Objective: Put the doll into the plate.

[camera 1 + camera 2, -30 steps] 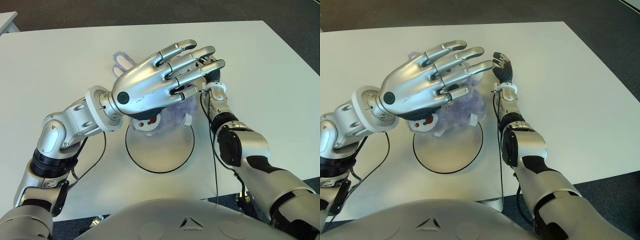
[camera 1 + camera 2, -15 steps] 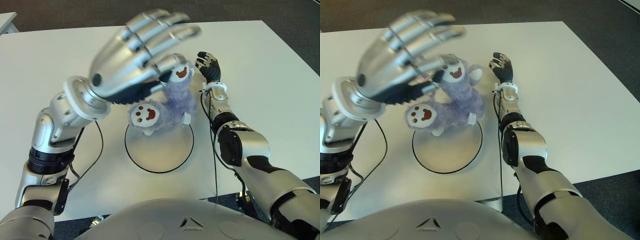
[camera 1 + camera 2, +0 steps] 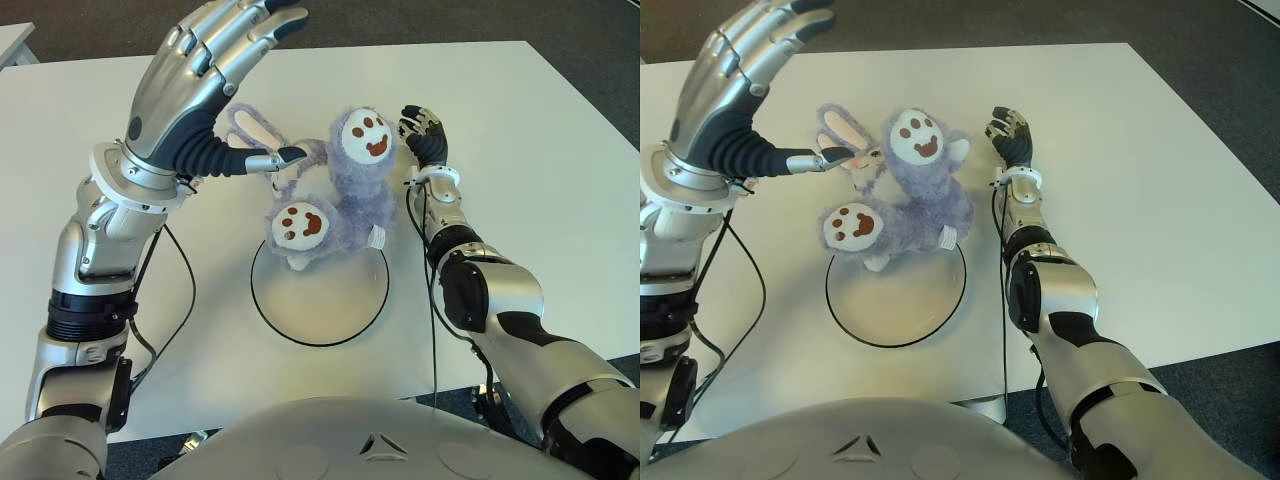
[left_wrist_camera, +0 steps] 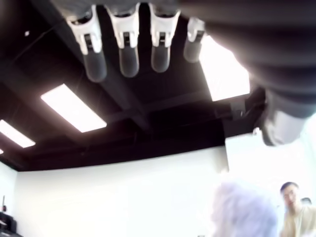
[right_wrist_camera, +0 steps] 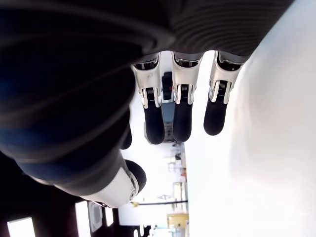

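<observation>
Doll (image 3: pixel 340 200) lies only partly on the plate (image 3: pixel 330 315), at its far rim and mostly on the table (image 3: pixel 520 110), so it needs moving in; left hand (image 3: pixel 205 75), above, and right hand (image 3: pixel 423 132), beside it, both hold nothing, fingers spread.

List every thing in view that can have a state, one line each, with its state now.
Left hand: raised above the table, fingers spread, holding nothing, thumb tip by the doll's ear.
Right hand: beside the doll's raised foot on its right side, fingers relaxed, holding nothing.
Purple plush doll: released, lying across the plate's far rim, only partly over the plate.
Plate: flat on the table, mostly bare.
Table: white, bearing the plate.
</observation>
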Robot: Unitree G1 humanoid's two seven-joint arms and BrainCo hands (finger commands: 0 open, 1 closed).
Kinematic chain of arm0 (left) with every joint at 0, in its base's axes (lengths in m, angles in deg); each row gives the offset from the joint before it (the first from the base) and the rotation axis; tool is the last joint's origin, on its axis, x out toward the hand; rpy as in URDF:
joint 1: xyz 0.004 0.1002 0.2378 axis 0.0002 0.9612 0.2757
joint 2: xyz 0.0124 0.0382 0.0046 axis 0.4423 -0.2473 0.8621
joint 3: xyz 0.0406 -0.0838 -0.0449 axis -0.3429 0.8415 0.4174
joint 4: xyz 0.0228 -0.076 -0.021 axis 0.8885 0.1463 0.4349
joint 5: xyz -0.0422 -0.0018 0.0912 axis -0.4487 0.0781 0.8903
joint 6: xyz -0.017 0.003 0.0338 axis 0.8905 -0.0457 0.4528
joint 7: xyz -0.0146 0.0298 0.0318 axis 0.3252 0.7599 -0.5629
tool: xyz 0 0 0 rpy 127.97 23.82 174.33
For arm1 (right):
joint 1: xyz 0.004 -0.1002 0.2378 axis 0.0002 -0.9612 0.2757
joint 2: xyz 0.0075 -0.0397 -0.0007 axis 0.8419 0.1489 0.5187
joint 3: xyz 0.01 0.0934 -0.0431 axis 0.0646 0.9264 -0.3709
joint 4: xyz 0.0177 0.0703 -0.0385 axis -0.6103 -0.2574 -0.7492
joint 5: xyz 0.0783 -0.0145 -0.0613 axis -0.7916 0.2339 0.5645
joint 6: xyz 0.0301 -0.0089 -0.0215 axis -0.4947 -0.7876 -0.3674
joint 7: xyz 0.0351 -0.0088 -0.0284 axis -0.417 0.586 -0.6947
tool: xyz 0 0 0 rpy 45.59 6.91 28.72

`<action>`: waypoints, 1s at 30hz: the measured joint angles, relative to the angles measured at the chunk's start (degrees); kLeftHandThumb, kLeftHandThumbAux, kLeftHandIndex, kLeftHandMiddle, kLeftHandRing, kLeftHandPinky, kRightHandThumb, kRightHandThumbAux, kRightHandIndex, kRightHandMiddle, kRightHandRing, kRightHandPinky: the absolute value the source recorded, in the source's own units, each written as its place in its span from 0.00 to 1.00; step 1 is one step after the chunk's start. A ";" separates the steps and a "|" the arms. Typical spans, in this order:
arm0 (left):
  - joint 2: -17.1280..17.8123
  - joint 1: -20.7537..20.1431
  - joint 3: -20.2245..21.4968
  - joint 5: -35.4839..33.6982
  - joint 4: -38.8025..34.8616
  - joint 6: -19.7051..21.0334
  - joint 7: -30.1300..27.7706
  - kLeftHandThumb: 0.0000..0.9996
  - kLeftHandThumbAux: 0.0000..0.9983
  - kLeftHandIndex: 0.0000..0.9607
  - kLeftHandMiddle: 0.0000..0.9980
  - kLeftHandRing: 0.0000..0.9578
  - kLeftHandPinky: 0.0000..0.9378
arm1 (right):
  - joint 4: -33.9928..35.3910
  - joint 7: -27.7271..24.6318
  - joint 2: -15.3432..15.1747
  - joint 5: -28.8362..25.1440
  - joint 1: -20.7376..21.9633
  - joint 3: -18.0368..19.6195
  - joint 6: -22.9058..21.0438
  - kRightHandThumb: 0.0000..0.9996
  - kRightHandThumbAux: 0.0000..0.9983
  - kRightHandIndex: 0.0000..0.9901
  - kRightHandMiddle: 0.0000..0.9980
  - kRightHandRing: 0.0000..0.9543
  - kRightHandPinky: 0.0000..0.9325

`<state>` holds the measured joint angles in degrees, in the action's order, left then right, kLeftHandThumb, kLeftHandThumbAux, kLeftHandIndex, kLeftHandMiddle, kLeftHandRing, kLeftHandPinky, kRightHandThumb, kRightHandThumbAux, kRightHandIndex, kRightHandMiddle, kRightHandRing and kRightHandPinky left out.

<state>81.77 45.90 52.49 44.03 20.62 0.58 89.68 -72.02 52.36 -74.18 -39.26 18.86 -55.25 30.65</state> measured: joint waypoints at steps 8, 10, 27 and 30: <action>0.45 -0.01 0.47 3.33 -0.19 0.06 0.16 0.09 0.41 0.00 0.09 0.12 0.14 | 0.00 0.01 0.03 0.10 -0.02 -0.08 0.00 0.52 0.87 0.25 0.23 0.21 0.22; 0.44 0.00 0.50 3.75 -0.25 0.10 0.44 0.09 0.41 0.00 0.10 0.12 0.15 | 0.00 0.03 0.03 0.16 -0.03 -0.14 0.00 0.52 0.87 0.25 0.23 0.21 0.22; -0.69 -0.21 0.29 -4.11 0.42 -0.72 0.85 0.19 0.38 0.04 0.12 0.15 0.22 | -0.01 0.15 0.00 0.18 -0.45 -0.15 0.00 0.52 0.87 0.26 0.23 0.21 0.23; -0.96 -1.12 0.03 -6.66 1.86 -2.58 0.85 0.20 0.39 0.05 0.14 0.16 0.21 | -0.01 0.15 -0.02 0.17 -0.58 -0.12 0.01 0.53 0.86 0.26 0.23 0.21 0.23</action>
<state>80.81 44.78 52.52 37.36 22.48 -2.00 90.54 -72.03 52.51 -74.19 -39.09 18.28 -55.37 30.66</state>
